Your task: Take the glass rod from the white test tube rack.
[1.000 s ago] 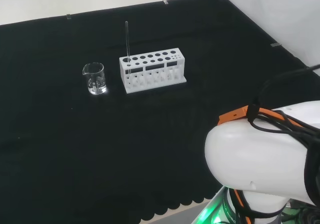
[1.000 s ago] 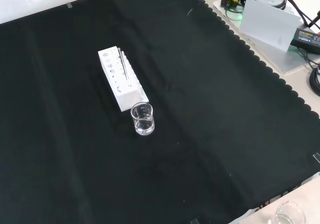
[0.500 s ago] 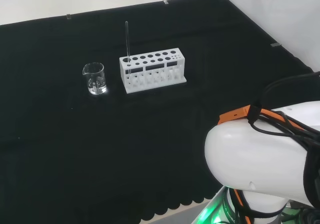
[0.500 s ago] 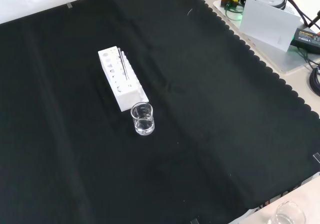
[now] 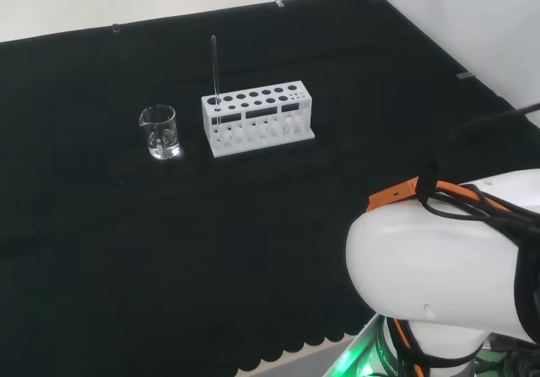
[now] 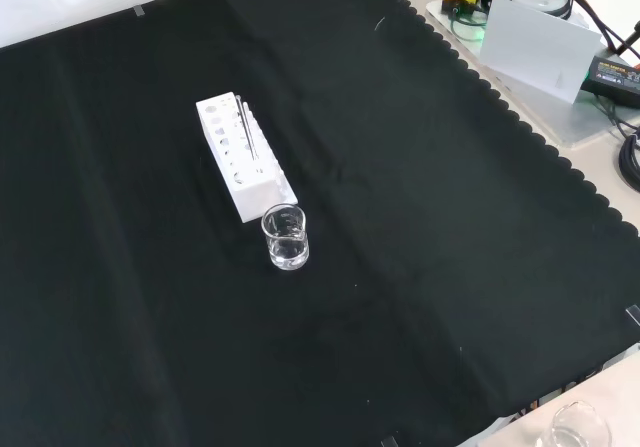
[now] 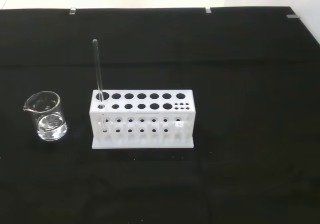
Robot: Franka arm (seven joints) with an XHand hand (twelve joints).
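A white test tube rack [image 5: 257,117] [image 6: 242,156] [image 7: 142,119] stands on the black cloth. A thin glass rod [image 5: 214,69] [image 6: 247,132] [image 7: 97,71] stands upright in a hole at the rack's end nearest the beaker. In the wrist view the rack and rod are some way off, seen from the rack's long side.
A small clear glass beaker [image 5: 159,131] [image 6: 285,237] [image 7: 45,116] with a little clear liquid stands just beside the rack's rod end. The arm's white link [image 5: 439,267] is at the head view's lower right. Another glass vessel [image 6: 578,429] sits off the cloth's corner in the front view.
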